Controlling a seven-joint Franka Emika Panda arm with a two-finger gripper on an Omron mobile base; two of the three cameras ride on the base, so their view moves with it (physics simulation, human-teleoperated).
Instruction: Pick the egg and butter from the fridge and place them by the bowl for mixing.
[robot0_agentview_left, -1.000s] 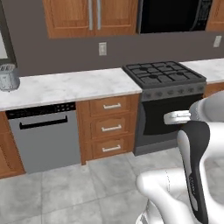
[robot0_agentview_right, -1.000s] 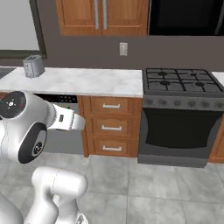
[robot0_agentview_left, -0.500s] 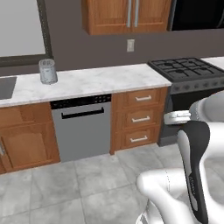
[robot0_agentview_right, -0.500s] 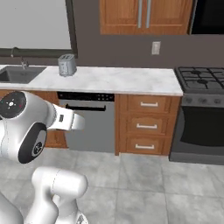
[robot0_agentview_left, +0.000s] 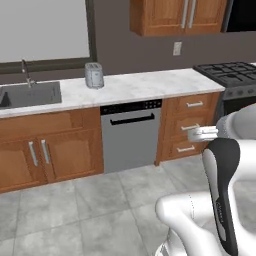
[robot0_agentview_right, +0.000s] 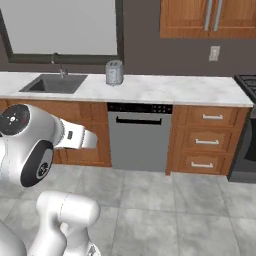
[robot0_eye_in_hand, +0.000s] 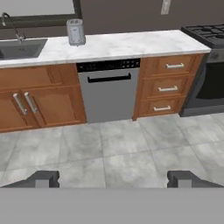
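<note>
None of the task stuff turns up from here, no fridge, egg, butter or bowl, just a counter with a toaster, sink and dishwasher. Gripper is wide open and empty, fingertips hanging over bare floor. My worry: if the base parks short or crooked at the fridge, the arm could clip a door or handle when reaching in.
</note>
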